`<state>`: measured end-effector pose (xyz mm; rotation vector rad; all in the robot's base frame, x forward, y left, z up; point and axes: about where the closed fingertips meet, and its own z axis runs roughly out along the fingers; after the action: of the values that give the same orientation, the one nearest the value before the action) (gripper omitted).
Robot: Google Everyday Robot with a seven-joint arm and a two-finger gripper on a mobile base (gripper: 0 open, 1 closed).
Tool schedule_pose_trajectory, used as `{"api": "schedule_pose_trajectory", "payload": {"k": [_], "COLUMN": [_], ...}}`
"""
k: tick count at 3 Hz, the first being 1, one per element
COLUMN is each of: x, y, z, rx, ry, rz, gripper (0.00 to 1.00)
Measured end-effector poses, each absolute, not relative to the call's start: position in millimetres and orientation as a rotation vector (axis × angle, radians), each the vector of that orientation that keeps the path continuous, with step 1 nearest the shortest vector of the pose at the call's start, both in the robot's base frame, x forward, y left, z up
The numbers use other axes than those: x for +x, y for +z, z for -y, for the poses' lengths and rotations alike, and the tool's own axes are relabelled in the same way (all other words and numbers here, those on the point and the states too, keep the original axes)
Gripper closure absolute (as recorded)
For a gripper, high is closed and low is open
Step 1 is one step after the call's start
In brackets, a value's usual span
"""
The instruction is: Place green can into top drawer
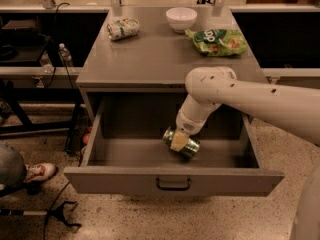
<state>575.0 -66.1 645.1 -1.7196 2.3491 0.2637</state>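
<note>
Reaching down into the open top drawer [172, 180], the gripper [178, 141] has its jaws clenched on the green can [190, 147]. The can is tilted nearly onto its side, low inside the drawer and a little right of centre; whether it touches the drawer floor I cannot tell. On the counter [150, 59] behind sit a crushed can [123, 28], a white bowl [181, 18] and a green chip bag [217, 41].

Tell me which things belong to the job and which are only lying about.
Job: green can, held by the gripper inside the open drawer.
Lying about: crushed can, bowl, chip bag, all on the cabinet top.
</note>
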Motion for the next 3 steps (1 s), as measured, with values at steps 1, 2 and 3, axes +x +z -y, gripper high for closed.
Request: {"api": "schedule_pose_trajectory", "payload": {"k": [1,2,3], "x": [571.5,568.8,566.3], "y": [628.9,621.6,623.3], "z": [66.4,64.6,63.6], "rx": [-1.709,-1.704,-1.704], "ry": [0.283,0.31,0.328], "rz": [-2.368,-2.37,-2.363], "gripper": [1.0,1.0,0.85]}}
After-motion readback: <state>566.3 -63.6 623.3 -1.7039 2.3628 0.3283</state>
